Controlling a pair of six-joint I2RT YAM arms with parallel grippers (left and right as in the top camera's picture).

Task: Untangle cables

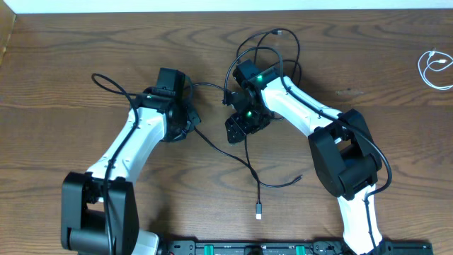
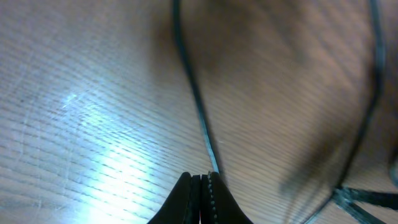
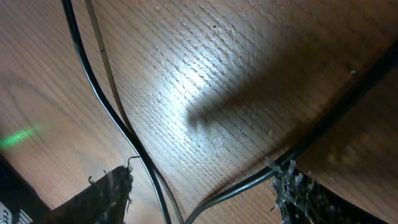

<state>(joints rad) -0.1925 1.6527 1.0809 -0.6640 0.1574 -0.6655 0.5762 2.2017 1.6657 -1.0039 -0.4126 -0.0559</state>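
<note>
At table [image 1: 64, 42] centre: left gripper [image 2: 200, 178] clamped on black cable [image 2: 198, 106]. Right gripper [image 3: 202, 186] jaws apart, straddling black loops [image 3: 93, 81]. White cable [image 1: 433, 67] far right, well apart.

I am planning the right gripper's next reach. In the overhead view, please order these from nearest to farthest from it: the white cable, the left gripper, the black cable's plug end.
From the right gripper:
1. left gripper, close by on its left side.
2. plug end, below it in the picture.
3. white cable, far off on the right side.
</note>
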